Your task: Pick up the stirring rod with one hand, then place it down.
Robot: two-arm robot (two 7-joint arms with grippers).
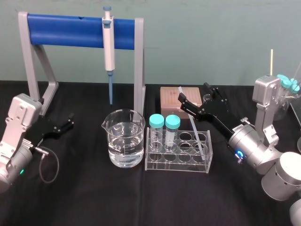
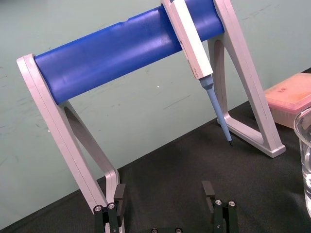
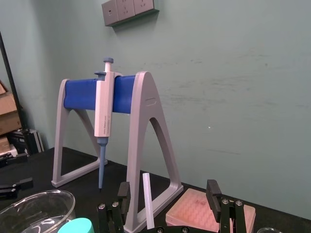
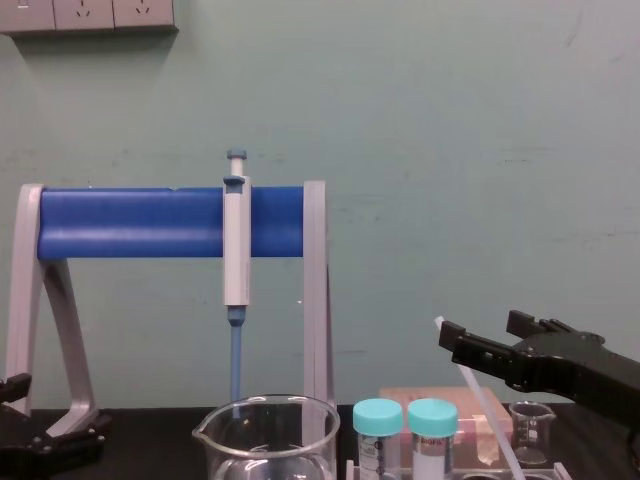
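The stirring rod [image 1: 195,131] is thin and translucent white. It leans in the clear tube rack [image 1: 155,162], with its lower end in a right-hand hole and its top tilted back and to the left. My right gripper [image 1: 194,93] is open around the rod's upper part. In the right wrist view the rod [image 3: 148,201] stands between the fingers, nearer one of them, and I see no contact. From the chest view the rod [image 4: 482,402] slants down below the right gripper [image 4: 487,338]. My left gripper [image 1: 68,123] is parked at the far left, open [image 2: 165,194] with nothing in it.
A water-filled beaker [image 1: 124,139] stands left of the rack. Two teal-capped tubes [image 1: 164,123] sit in the rack. A pipette [image 1: 108,44] hangs on the blue-barred stand [image 1: 66,30] behind. A pink tip box [image 1: 170,96] and a small beaker [image 4: 530,430] sit behind the rack.
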